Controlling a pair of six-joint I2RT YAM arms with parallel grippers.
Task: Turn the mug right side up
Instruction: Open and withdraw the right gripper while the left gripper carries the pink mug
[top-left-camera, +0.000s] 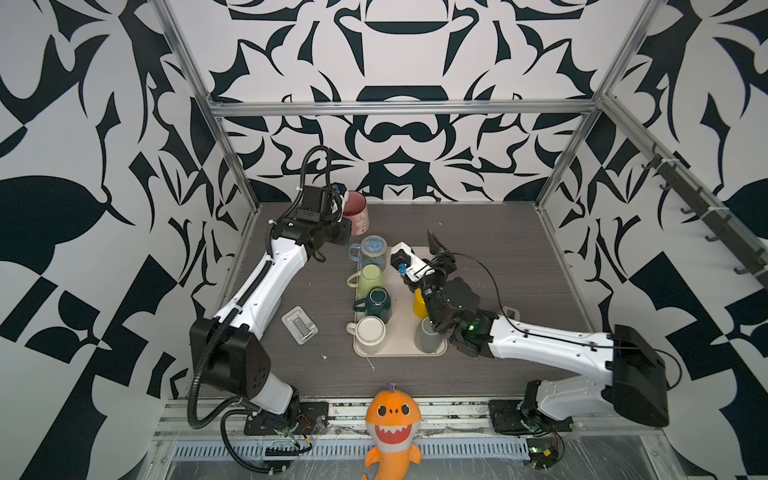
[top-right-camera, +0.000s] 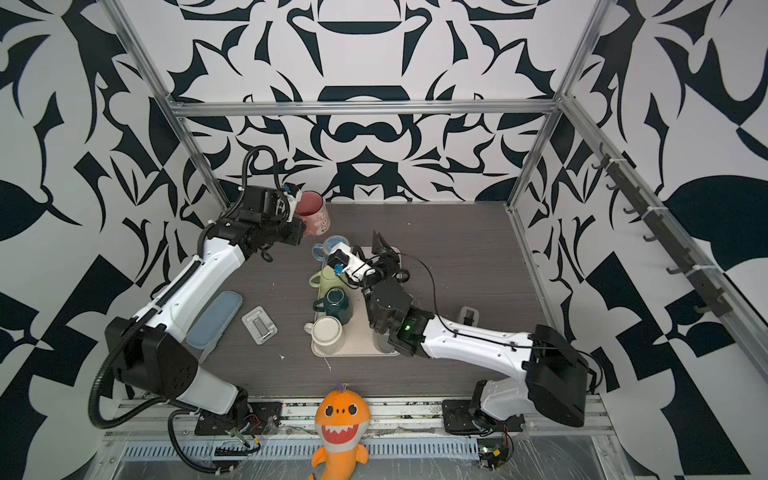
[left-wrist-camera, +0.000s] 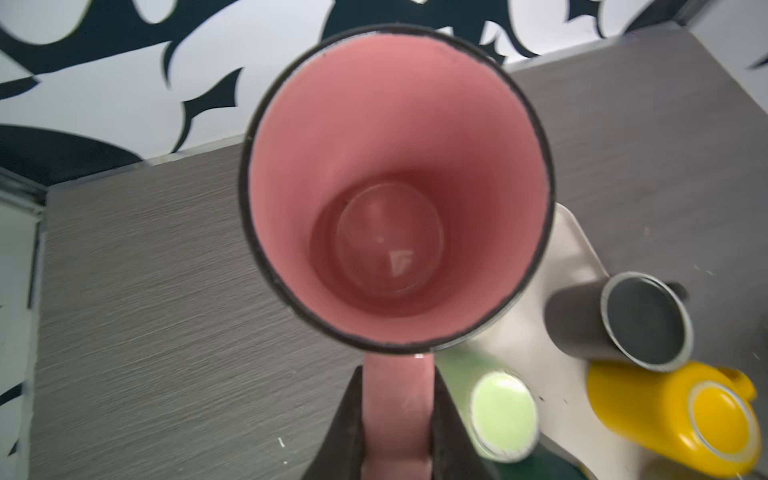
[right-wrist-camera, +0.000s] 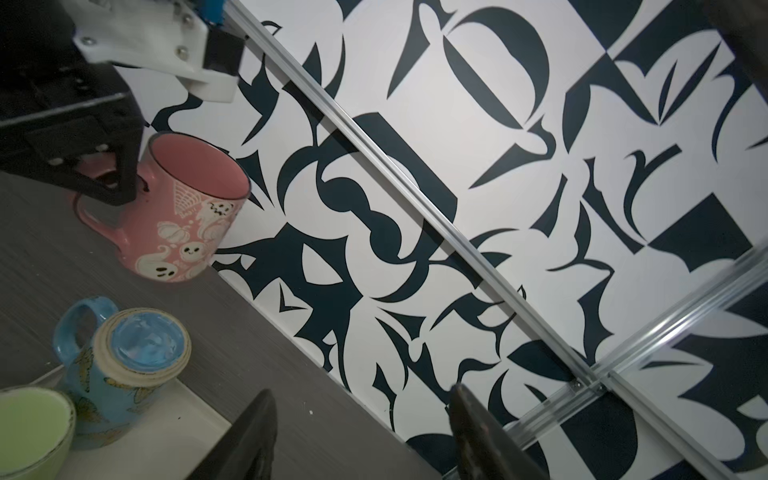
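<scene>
Gripping the pink mug (top-left-camera: 356, 212) by its handle, the left hand (left-wrist-camera: 397, 399) sits at the far left of the counter (top-left-camera: 498, 257), close to the back wall. Its fingers (left-wrist-camera: 345, 419) are clamped on either side of the handle, which points left toward that arm, so the mug body lies just to the right of the hand. The mug's long axis stands close to vertical, with the mouth upward and leaning only slightly. In the left wrist view the camera looks straight down into the pink interior. The base hangs well above the counter.

The right hand (right-wrist-camera: 361, 392) hovers over the far end of the tray (top-left-camera: 405, 332), jaws apart and empty. It is well apart from the mug, so the left arm is the nearer by far, and the set-down looks to be its job.

The mug is pink inside and out with a dark rim, and white ghosts, pumpkins and a cobweb are printed on its wall. It looks like glazed ceramic, rigid and smooth. Held by the handle alone, it could swing if jolted.
</scene>
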